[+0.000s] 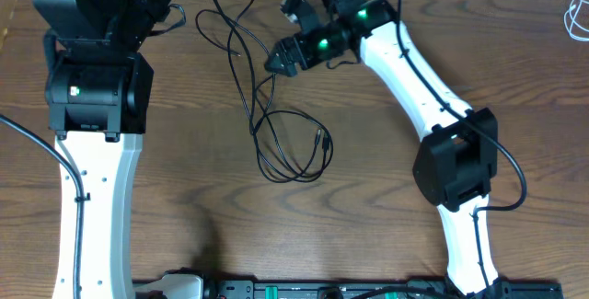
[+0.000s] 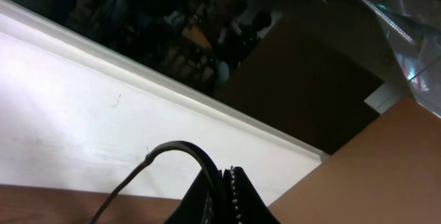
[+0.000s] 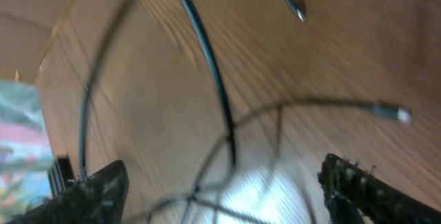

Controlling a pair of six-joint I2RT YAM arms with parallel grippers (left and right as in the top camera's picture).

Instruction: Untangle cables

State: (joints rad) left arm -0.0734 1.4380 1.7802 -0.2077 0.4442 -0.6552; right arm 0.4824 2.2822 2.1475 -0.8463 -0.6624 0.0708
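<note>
Left wrist view: left gripper (image 2: 224, 182) fingers pressed together on a black strand (image 2: 172, 145) that arches out from between them. The overhead view leaves this out of frame. Right wrist view: right gripper (image 3: 227, 193) fingers wide apart over blurred loops, two plug ends (image 3: 398, 114) visible. Overhead: black cables (image 1: 287, 143) tangled mid-table, running up toward both grippers. Dark wood table (image 1: 368, 225); white cable (image 1: 577, 14) at its far right edge; white panel (image 2: 83, 114) beyond

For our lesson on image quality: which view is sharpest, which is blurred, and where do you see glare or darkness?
Overhead: sharp and evenly lit, cable crisp. Right wrist: blurred throughout, cable smeared, pale glare low on the table. Left wrist: bright white surface against a dark, murky background.
</note>
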